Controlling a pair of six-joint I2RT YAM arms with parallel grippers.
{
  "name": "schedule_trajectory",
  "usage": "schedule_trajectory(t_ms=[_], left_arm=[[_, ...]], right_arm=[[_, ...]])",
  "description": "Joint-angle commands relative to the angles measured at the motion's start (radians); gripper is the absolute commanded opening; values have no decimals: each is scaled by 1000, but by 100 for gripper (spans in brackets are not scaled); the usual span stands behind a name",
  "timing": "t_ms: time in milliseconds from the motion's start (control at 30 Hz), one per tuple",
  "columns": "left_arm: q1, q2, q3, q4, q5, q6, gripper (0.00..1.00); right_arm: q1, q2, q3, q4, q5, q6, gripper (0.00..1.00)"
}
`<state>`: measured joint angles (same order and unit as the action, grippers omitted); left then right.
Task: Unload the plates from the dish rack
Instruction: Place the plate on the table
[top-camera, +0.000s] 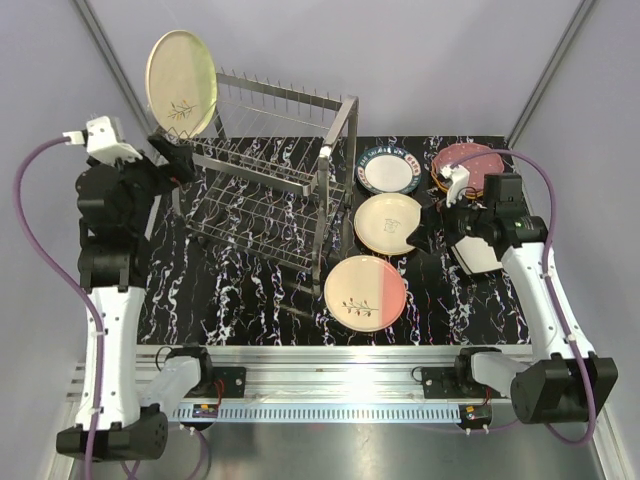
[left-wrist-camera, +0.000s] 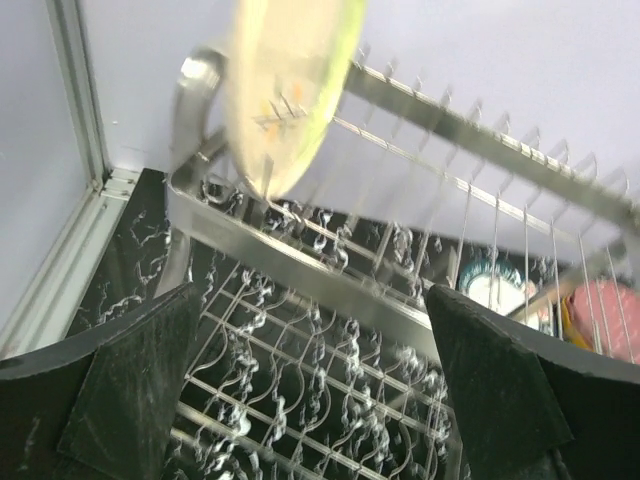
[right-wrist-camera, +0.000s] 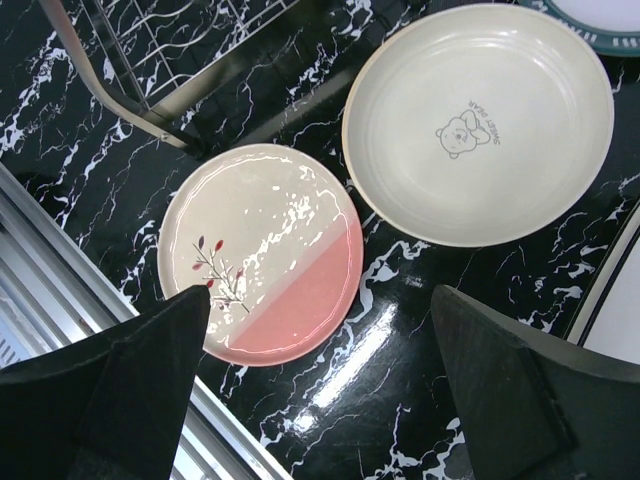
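1. Standing on edge in the upper tier at the far left end of the dish rack is a yellow-cream round plate with a small sprig drawn on it.
2. At that same left end of the rack, the left claw hangs just below the standing plate. Its fingers are spread wide, and only rack wires show between them. It does not touch the plate.
3. To the right of the rack, plates lie flat on the black marbled worktop. The white plate with a dark patterned rim sits by the rack's far right corner, and the maroon plate is further right of it.
4. The cream bear plate lies beside the middle of the rack's right end. The cream-and-pink plate lies by its near right corner.
5. The right claw hovers over the worktop right of the rack, near the right edge of the bear plate. Its fingers are wide apart and it holds nothing.
6. A white square plate with a dark edge lies furthest right of the rack, mostly hidden under the right arm.
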<state>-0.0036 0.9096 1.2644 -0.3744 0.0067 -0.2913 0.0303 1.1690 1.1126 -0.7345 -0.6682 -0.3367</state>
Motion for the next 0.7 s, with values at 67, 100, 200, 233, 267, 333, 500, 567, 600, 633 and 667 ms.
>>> schedule_trajectory(t_ms=[67,100,200,233,267,333,500,567,600,633,667], left_arm=[[147,86,110,117,191,-212,98],[163,118,140,127,211,-251,97],[197,187,212,134,240,-289,96],[211,204,230,135,245,-296,95],[218,222,246,138,257,-310,94],[249,271,285,144,269,-327,90],[277,386,375,147,302,-345,81],[281,419,398,146,326,-344,78],[281,440,408,149,331,-342,77],[281,448,408,157,337,-341,75],[283,460,405,178,351,-339,72]], right_arm=[[-4,-83,-20,60,-21,-5,100],[-3,-89,-23,58,-30,-7,100],[-3,-106,-28,57,-42,-7,100],[-3,-109,-28,57,-44,-7,100],[-4,-112,-27,57,-47,-8,100],[-3,-117,-30,57,-53,-10,99],[-3,-137,-37,66,-57,-9,100],[-3,-140,-37,67,-59,-7,100],[-3,-138,-37,66,-57,-7,100],[-3,-140,-37,67,-56,-7,100],[-3,-140,-39,67,-54,-7,100]])
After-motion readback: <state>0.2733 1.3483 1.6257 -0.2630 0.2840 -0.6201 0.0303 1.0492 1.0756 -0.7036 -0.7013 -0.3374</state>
